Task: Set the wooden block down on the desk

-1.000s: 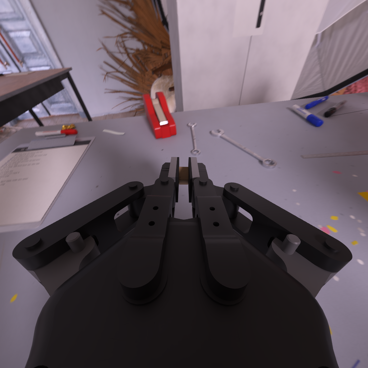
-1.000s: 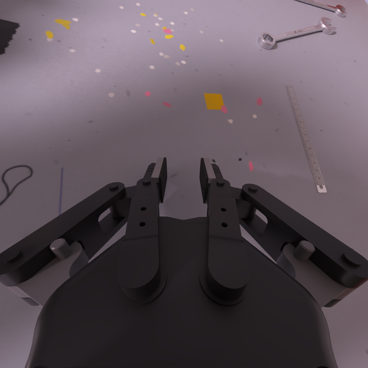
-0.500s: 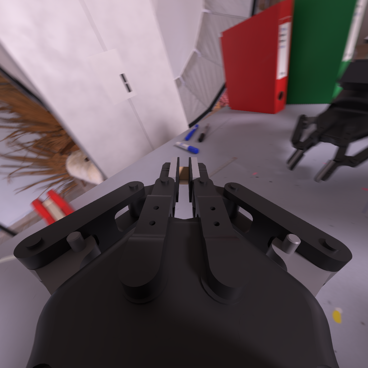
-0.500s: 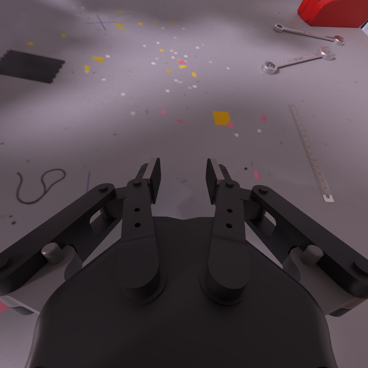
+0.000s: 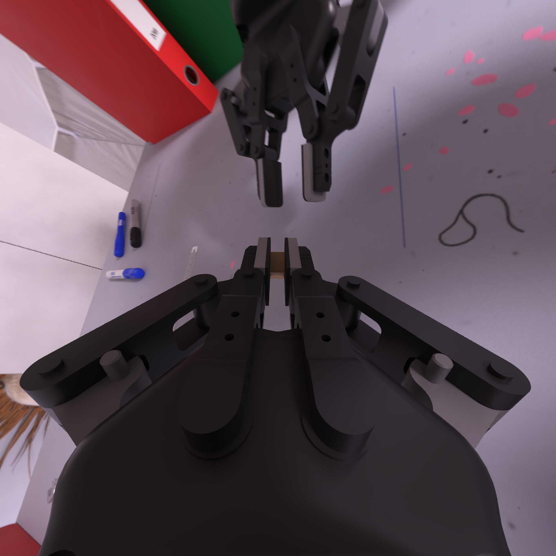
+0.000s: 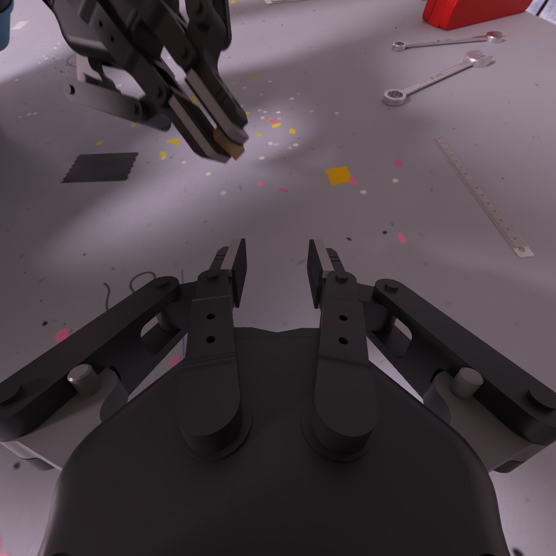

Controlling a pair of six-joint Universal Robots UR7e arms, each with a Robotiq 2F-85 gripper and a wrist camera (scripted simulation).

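Observation:
My left gripper [image 5: 277,247] is shut on a small wooden block [image 5: 277,265], which it holds above the grey desk [image 5: 391,301]. In the right wrist view the left gripper [image 6: 224,147] shows at the upper left with the block [image 6: 233,149] sticking out between its tips, off the desk. My right gripper [image 6: 276,258] is open and empty, above the desk. It faces the left gripper and shows at the top of the left wrist view [image 5: 293,192], a short way beyond the block.
A red binder [image 5: 120,69] and a green one [image 5: 198,33] stand at the desk's edge. Markers [image 5: 128,231] and a steel ruler [image 6: 481,195] lie nearby. Two spanners [image 6: 436,75], a red object [image 6: 469,12] and a dark patch [image 6: 99,167] lie farther off.
My left gripper has swung round with the block until it faces the right gripper, which is now close in front. The right gripper has opened wider and tilted up, so the left gripper came into its view.

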